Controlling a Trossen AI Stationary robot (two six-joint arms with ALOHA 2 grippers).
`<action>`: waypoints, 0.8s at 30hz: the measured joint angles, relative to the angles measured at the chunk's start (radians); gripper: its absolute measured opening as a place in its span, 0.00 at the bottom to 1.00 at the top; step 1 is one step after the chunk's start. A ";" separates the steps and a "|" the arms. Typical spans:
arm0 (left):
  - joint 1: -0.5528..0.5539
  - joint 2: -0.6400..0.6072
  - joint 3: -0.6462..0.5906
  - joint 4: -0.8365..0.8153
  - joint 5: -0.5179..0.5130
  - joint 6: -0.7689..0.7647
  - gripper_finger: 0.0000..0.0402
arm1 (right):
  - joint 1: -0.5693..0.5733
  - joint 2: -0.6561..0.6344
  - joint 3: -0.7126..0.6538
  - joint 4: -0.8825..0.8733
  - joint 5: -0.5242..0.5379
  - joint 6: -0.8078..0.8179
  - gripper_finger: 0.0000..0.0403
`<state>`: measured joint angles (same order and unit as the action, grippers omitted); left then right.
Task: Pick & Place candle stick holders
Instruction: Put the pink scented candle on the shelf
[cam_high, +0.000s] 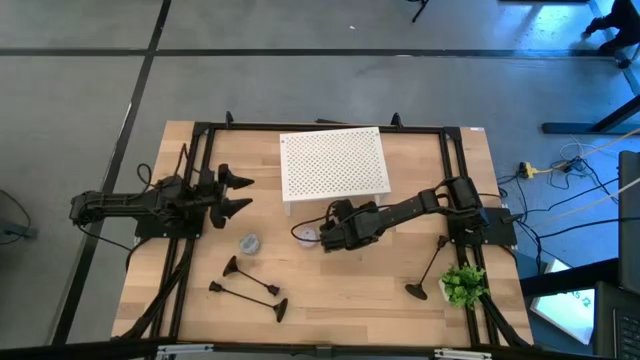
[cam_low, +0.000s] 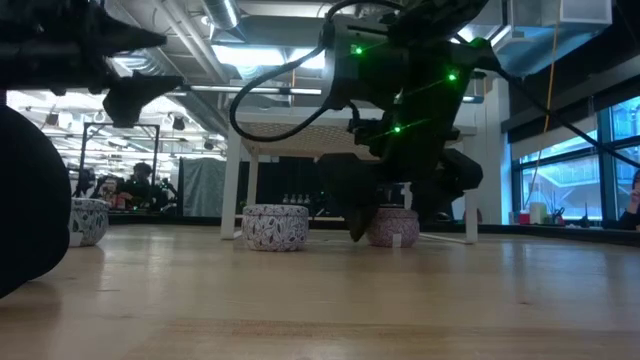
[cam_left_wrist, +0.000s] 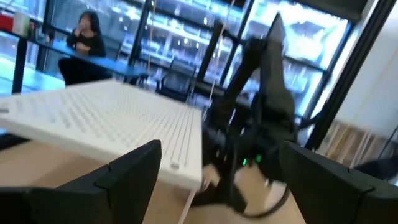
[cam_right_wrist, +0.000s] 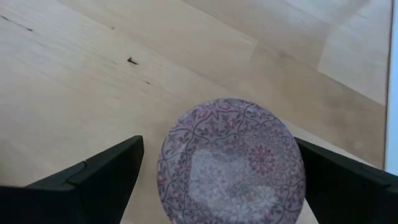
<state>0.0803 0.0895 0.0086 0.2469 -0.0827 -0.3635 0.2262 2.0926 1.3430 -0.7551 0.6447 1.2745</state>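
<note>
Three slim black metal candle stick holders (cam_high: 247, 288) lie on the table, two at the front left and one at the front right, while the wide-open right gripper (cam_high: 322, 236) straddles a round patterned tin (cam_right_wrist: 231, 163), gripping nothing.

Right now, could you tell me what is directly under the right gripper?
Under the open right gripper sits a small round patterned tin with a floral lid, standing on the wooden table between the fingers, untouched. The tin's contents cannot be seen, as its lid covers them.
</note>
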 joint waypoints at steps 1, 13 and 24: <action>0.000 0.000 0.000 0.010 0.005 -0.005 0.80 | 0.000 0.000 0.000 0.006 0.007 -0.003 0.98; 0.000 0.001 0.000 0.023 0.117 -0.021 0.80 | 0.006 0.051 0.003 0.090 0.088 -0.074 0.98; 0.000 0.008 0.000 0.016 0.173 -0.024 0.80 | 0.071 0.070 -0.046 0.152 0.191 0.033 0.97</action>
<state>0.0803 0.0971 0.0086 0.2625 0.0906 -0.3876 0.2967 2.1628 1.2970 -0.6027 0.8354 1.3075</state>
